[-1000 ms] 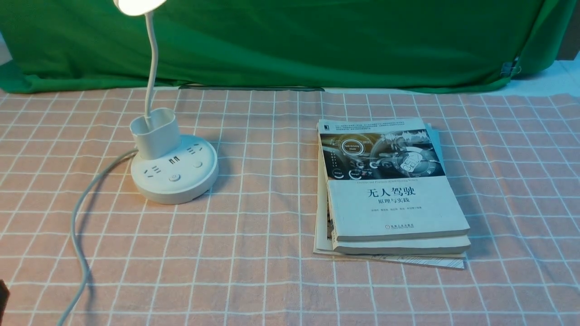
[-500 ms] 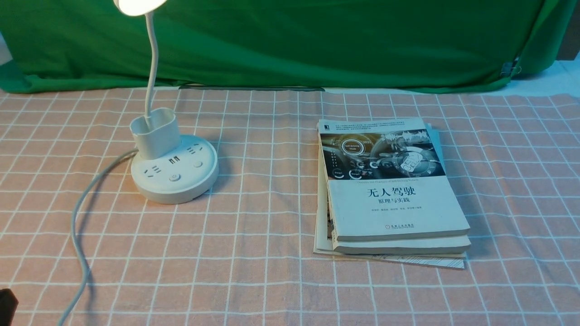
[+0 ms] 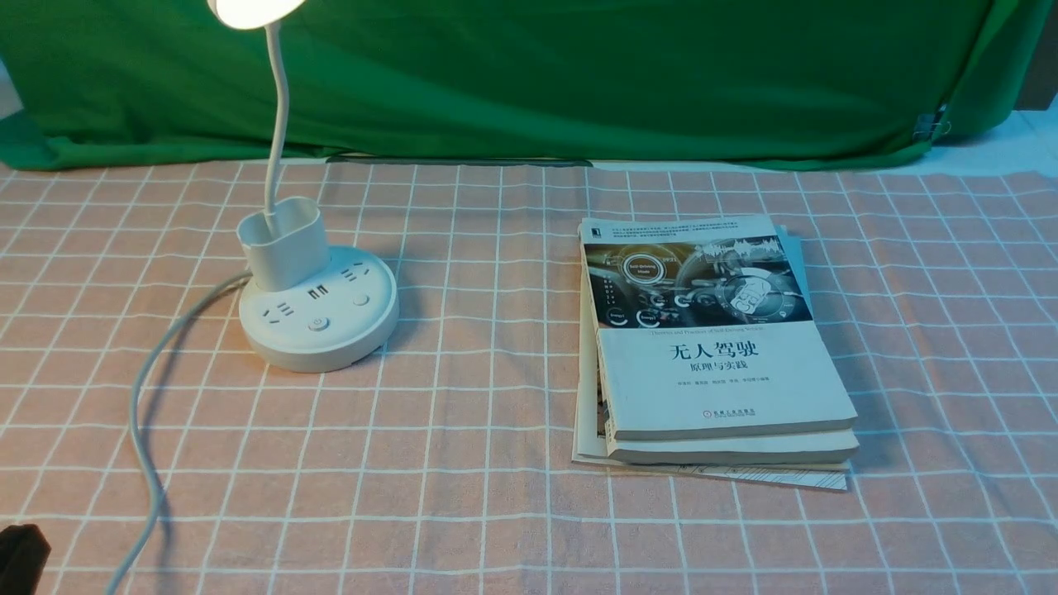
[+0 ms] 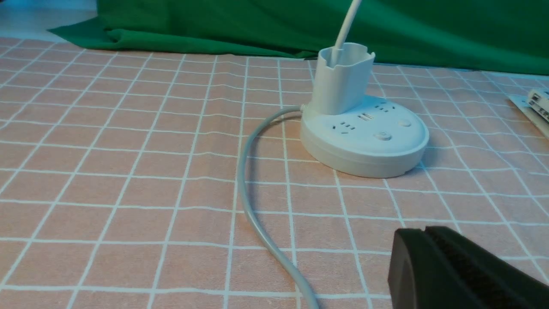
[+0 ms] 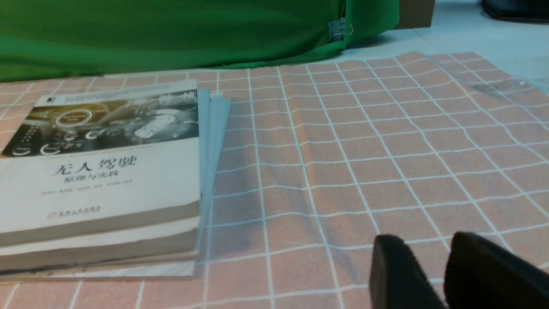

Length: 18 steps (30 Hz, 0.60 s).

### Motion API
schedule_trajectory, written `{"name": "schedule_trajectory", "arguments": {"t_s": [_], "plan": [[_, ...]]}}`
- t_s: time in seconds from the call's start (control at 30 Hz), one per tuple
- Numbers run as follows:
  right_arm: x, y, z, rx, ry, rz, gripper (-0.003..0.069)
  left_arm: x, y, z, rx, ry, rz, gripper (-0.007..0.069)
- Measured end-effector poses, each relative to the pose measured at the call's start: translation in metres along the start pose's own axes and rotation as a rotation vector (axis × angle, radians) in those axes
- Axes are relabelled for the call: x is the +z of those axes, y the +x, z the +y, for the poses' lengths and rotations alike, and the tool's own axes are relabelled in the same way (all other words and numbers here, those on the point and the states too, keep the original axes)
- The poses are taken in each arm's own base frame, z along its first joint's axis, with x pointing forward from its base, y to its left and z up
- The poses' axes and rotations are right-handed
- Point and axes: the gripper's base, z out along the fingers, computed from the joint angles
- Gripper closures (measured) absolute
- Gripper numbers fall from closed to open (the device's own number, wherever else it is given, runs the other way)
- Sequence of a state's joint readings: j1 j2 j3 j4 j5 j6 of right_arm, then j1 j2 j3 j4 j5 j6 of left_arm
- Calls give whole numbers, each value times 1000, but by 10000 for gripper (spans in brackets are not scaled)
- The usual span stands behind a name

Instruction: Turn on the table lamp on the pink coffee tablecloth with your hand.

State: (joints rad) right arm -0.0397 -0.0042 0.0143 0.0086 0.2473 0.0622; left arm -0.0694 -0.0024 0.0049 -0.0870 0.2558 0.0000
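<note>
The white table lamp (image 3: 318, 318) stands on the left of the pink coffee tablecloth (image 3: 463, 463), and its head (image 3: 248, 10) glows at the top edge. Its cord (image 3: 145, 413) runs toward the near edge. My left gripper (image 3: 23, 549) shows only as a black tip at the bottom left corner, well short of the lamp. In the left wrist view the lamp base (image 4: 364, 141) with its buttons lies ahead of the left gripper (image 4: 422, 231), whose jaws are pressed together and empty. My right gripper (image 5: 429, 249) is slightly open and empty over bare cloth.
A stack of books (image 3: 711, 347) lies right of centre; it also shows in the right wrist view (image 5: 98, 171). A green backdrop cloth (image 3: 579, 74) hangs along the far edge. The book edge (image 4: 538, 101) is right of the lamp.
The black tip of my left gripper has crept a little rightward into the bottom left corner. The lamp stays lit and nothing else has moved.
</note>
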Motion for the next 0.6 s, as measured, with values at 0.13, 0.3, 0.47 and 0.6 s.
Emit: {"name": "schedule_trajectory", "arguments": {"t_s": [0.13, 0.3, 0.47, 0.6], "plan": [[0, 0, 0, 0, 0, 0, 418, 0, -1, 0, 3, 5, -6, 602], [0, 0, 0, 0, 0, 0, 418, 0, -1, 0, 4, 5, -6, 602], [0, 0, 0, 0, 0, 0, 418, 0, -1, 0, 4, 5, -6, 602], [0, 0, 0, 0, 0, 0, 418, 0, -1, 0, 4, 5, -6, 602]]}}
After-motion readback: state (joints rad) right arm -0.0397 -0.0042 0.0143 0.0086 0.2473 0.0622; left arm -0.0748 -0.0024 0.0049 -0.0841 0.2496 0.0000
